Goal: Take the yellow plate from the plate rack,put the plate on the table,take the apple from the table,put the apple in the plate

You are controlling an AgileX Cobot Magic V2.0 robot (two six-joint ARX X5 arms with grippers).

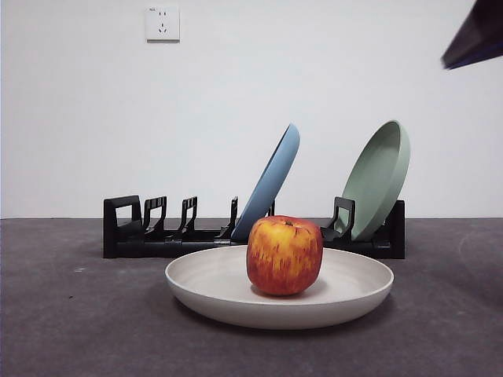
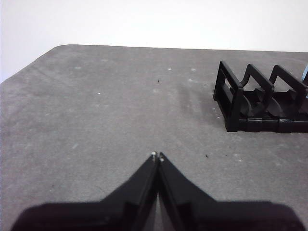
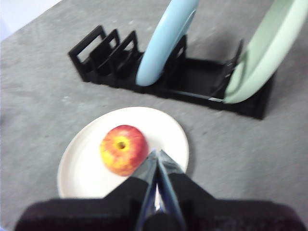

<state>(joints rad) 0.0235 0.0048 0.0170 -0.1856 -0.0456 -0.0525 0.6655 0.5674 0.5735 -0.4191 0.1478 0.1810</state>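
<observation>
The cream yellow plate lies flat on the dark grey table in front of the black plate rack. The red and yellow apple stands in the plate. The right wrist view shows the plate, the apple and the rack from above. My right gripper is shut and empty, raised high, well to the right of the plate and the apple; it shows as a dark tip at the top right of the front view. My left gripper is shut and empty over bare table, off the rack's end.
A light blue plate and a sage green plate lean in the rack's slots. Both also show in the right wrist view, the blue plate and the green plate. A white wall with a socket stands behind.
</observation>
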